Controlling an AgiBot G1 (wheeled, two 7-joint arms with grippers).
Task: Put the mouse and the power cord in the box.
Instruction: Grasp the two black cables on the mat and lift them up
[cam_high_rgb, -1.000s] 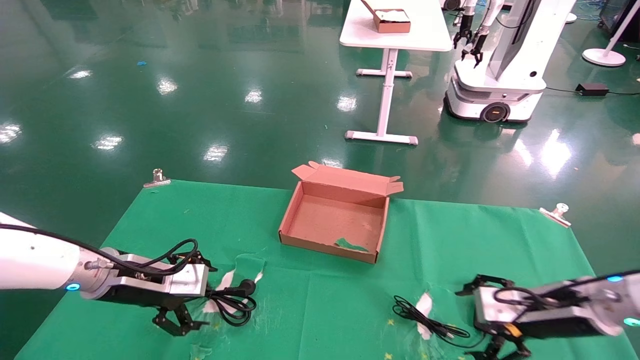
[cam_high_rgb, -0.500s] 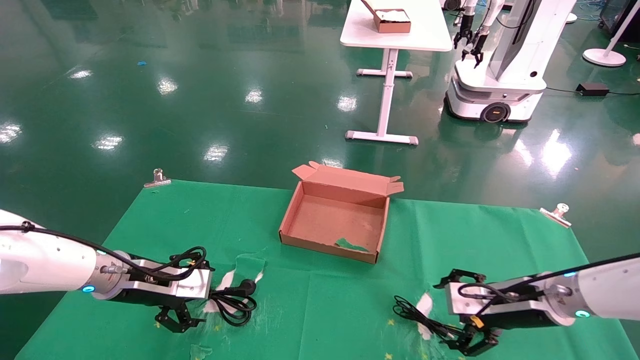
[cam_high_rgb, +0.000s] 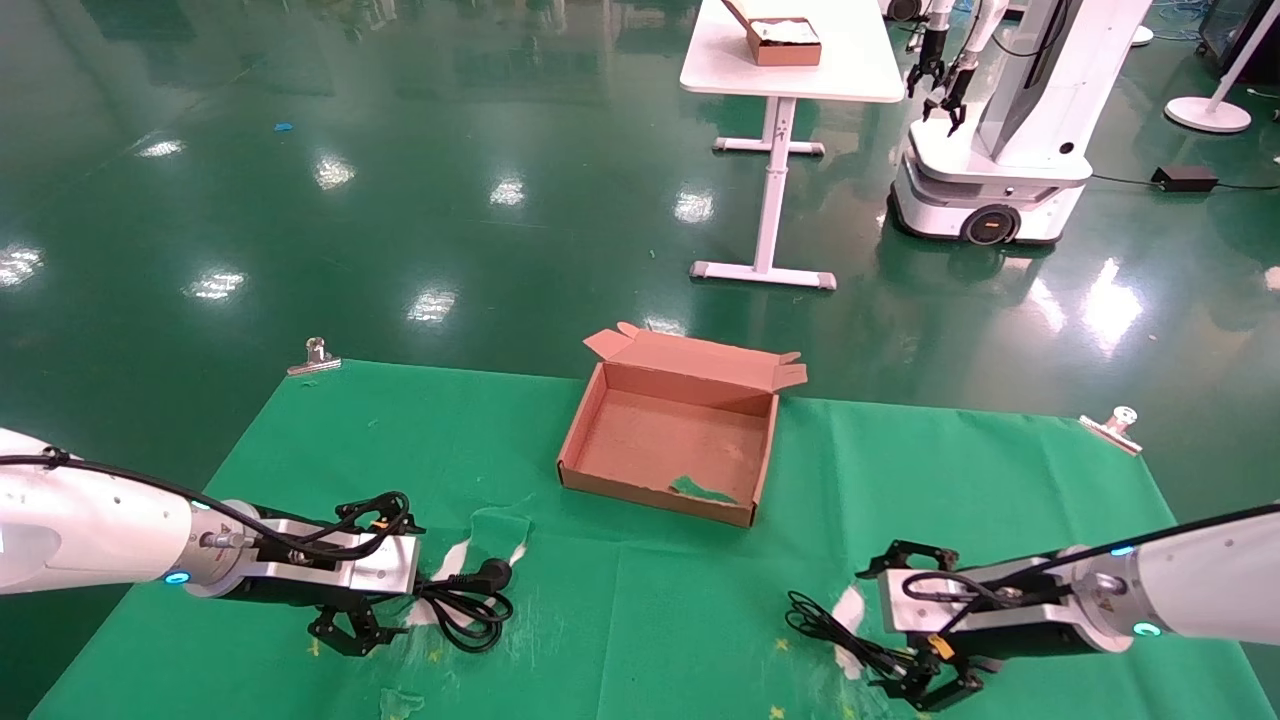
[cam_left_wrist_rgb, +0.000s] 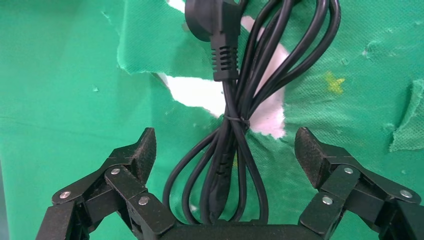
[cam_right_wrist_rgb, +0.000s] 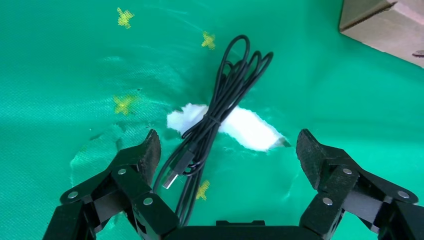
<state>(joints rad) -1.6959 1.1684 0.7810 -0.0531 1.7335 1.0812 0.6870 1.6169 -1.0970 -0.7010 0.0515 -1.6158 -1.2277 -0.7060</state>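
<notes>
The box (cam_high_rgb: 668, 442) stands open at the middle of the desk (cam_high_rgb: 900, 470), toward its far side, lid flap folded back; its floor holds only a green scrap (cam_high_rgb: 703, 490), so neither item has been packed. The power cord (cam_high_rgb: 462, 600) lies coiled on the green cloth at the near left, plug (cam_left_wrist_rgb: 214, 22) pointing toward the box. The left gripper (cam_high_rgb: 352, 632) is low over the coil with its jaws spread wide; the left wrist view shows the loops lying between the two pads (cam_left_wrist_rgb: 142, 150), untouched. At the near right, a thin bundled cable (cam_high_rgb: 850, 640) ending in a flat connector (cam_right_wrist_rgb: 172, 176) lies on the cloth, and the right gripper (cam_high_rgb: 930, 682) straddles it, jaws likewise wide apart and not gripping.

Judged from this layout, both pickups remain to be made, followed by both transfers into the box.

No mouse is visible in any view; only the thin cable shows, its near end passing under the right gripper. Whether a mouse lies hidden beneath that arm cannot be told. Torn patches (cam_right_wrist_rgb: 245, 125) in the cloth expose white beneath both bundles.
</notes>
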